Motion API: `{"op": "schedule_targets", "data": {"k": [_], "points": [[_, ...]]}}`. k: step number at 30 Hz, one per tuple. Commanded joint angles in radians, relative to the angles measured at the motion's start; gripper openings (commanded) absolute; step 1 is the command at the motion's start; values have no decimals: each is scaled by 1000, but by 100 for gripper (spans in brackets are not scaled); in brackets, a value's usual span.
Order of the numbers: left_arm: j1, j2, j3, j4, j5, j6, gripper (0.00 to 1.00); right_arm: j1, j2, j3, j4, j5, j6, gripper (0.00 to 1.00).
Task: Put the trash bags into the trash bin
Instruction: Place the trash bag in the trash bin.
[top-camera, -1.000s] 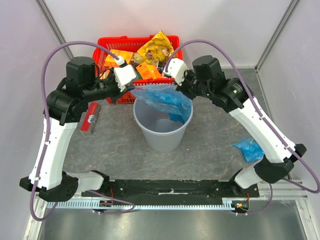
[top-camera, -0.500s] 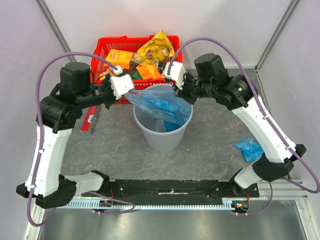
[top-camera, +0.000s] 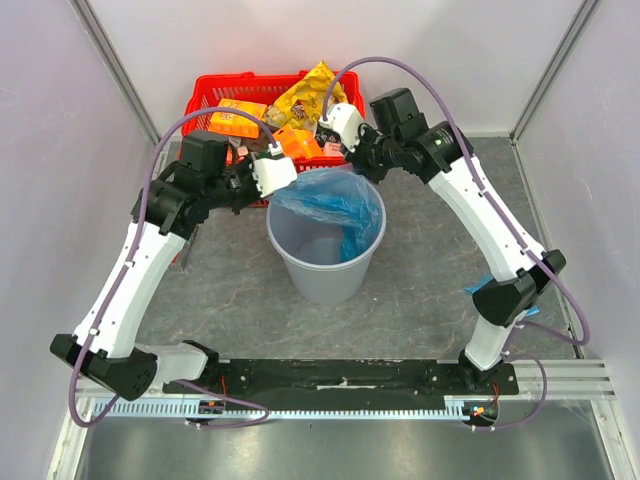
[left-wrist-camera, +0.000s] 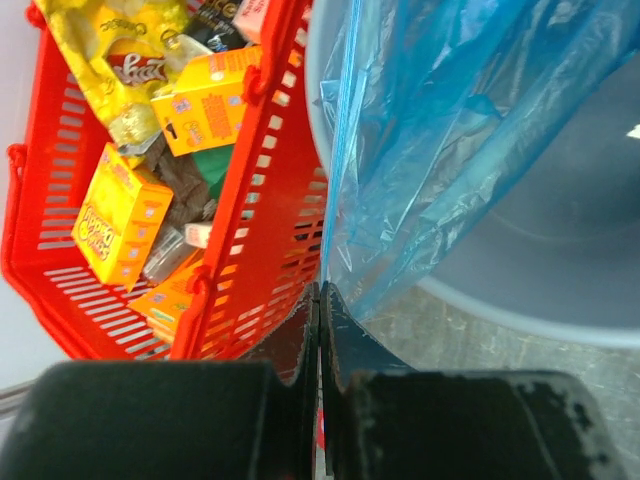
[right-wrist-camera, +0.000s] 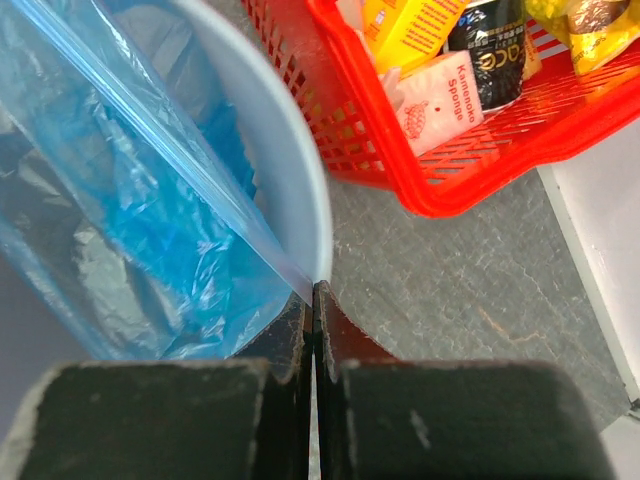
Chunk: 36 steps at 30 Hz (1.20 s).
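**Bag stretched along the far rim, bin mouth just below and nearer**

Both arms hold one blue trash bag (top-camera: 335, 200) by its top edge. The left gripper (left-wrist-camera: 320, 308) has its fingers pressed together on the thin film, and so does the right gripper (right-wrist-camera: 315, 303). No gap shows between either pair.

The held edge is the bag's long axis. It runs left to right above the far part of the grey trash bin (top-camera: 320, 282), with the right end a little farther back, towards the red basket (left-wrist-camera: 255, 230) that stands just behind the bin. The left gripper is over the bin's far-left rim and the right gripper just past its far rim, right of centre.

From that edge the film hangs down into the bin's far-right side, with some of it bunched above the rim. The open mouth therefore lies below and to the near side of both grippers.

Neither arm is clearly closer. The next move probably opens the right gripper.
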<state>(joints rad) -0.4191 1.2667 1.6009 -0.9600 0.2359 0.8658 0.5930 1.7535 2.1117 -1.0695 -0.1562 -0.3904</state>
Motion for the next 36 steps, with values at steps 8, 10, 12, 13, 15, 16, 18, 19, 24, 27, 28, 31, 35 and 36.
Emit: {"op": "schedule_targets", "data": {"k": [8,10,12,13,15,16,18,19,24,27,28,31,35,36], "points": [[17,33,-45,79,-291,81,2,-73,92,142,32,177,-77,0],[20,40,-48,83,-296,85,2,-75,101,139,40,187,-90,0],[22,46,-52,89,-306,93,2,-76,109,139,48,198,-108,2],[22,49,-52,92,-308,96,2,-75,112,134,55,207,-116,4],[25,57,-56,92,-308,101,2,-75,116,125,71,216,-133,9],[25,57,-59,90,-310,102,2,-75,118,119,81,219,-143,12],[28,62,-68,89,-310,107,2,-75,118,105,103,221,-159,15],[28,62,-73,90,-305,107,2,-73,120,102,106,215,-168,15],[28,56,-101,89,-258,98,2,-75,127,79,120,159,-166,4],[25,60,-107,76,-241,93,2,-73,130,65,120,107,-153,0],[25,62,-110,75,-241,88,2,-73,130,59,118,101,-150,0],[25,59,-108,75,-198,73,2,-73,129,57,117,113,-127,3],[25,62,-101,75,-188,56,2,-71,94,77,111,139,-79,27],[23,65,-101,75,-188,55,2,-73,83,83,108,144,-71,30]]}}
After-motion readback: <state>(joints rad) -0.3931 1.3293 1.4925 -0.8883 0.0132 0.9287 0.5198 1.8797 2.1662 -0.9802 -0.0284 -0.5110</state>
